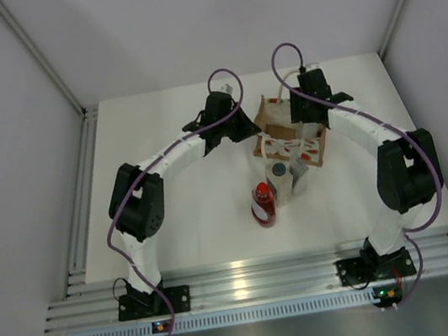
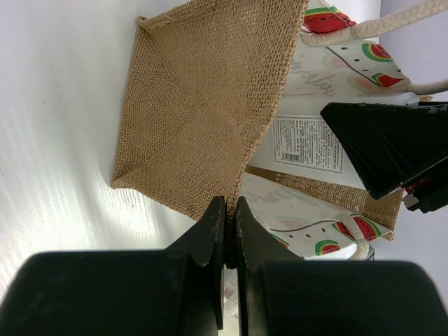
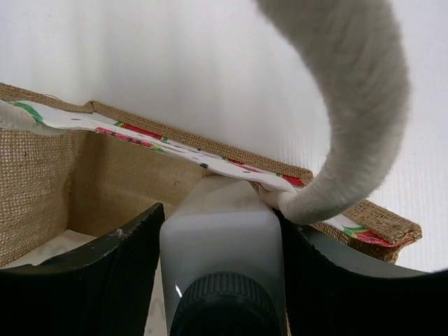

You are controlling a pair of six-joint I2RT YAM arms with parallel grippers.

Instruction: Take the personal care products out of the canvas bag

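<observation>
The canvas bag [image 1: 285,131] is at mid table, tan burlap with watermelon print and cream rope handles. My left gripper [image 1: 250,128] is shut on the bag's burlap edge [image 2: 230,210]. My right gripper [image 1: 309,120] reaches into the bag's mouth and is shut on a whitish bottle [image 3: 220,231] with a dark grey cap [image 3: 220,304]; its labelled body also shows in the left wrist view [image 2: 308,143]. On the table in front of the bag stand the red bottle [image 1: 264,204], a second whitish bottle [image 1: 279,181] and the slim grey one [image 1: 300,173].
A cream rope handle [image 3: 350,105] loops across the right wrist view beside the held bottle. The three bottles that are out cluster just in front of the bag. White walls and a metal rail [image 1: 83,190] bound the table.
</observation>
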